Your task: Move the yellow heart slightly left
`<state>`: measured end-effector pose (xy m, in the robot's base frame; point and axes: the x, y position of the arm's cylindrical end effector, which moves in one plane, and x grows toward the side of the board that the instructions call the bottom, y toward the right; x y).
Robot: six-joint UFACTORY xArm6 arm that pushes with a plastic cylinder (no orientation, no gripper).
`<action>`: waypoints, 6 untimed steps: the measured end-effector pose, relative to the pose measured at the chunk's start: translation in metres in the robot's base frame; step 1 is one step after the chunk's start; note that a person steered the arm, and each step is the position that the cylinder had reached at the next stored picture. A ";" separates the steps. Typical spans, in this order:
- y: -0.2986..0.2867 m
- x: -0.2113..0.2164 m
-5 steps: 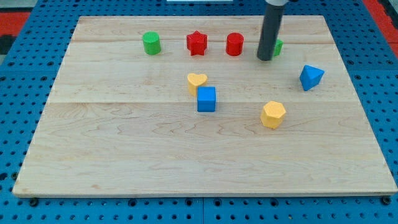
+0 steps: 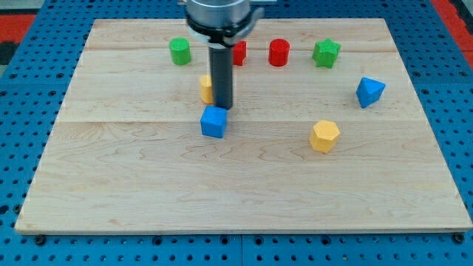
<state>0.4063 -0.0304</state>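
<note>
The yellow heart (image 2: 205,88) lies on the wooden board (image 2: 148,185), left of centre, half hidden behind my rod. My tip (image 2: 223,108) stands right against the heart's right side. The blue cube (image 2: 213,122) sits just below and to the left of my tip, touching or nearly touching it.
Along the view's top stand a green cylinder (image 2: 179,51), a red star (image 2: 239,52) partly behind my rod, a red cylinder (image 2: 278,52) and a green star (image 2: 325,52). A blue triangular block (image 2: 369,91) is at the right and a yellow hexagon (image 2: 324,136) lower right.
My rod has moved from the top right, by the green star, down-left to the heart. The yellow heart and the blue cube have both shifted left.
</note>
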 end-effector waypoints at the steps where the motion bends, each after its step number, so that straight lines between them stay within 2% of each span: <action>1: 0.008 -0.009; 5: 0.099 -0.011; 6: 0.081 -0.028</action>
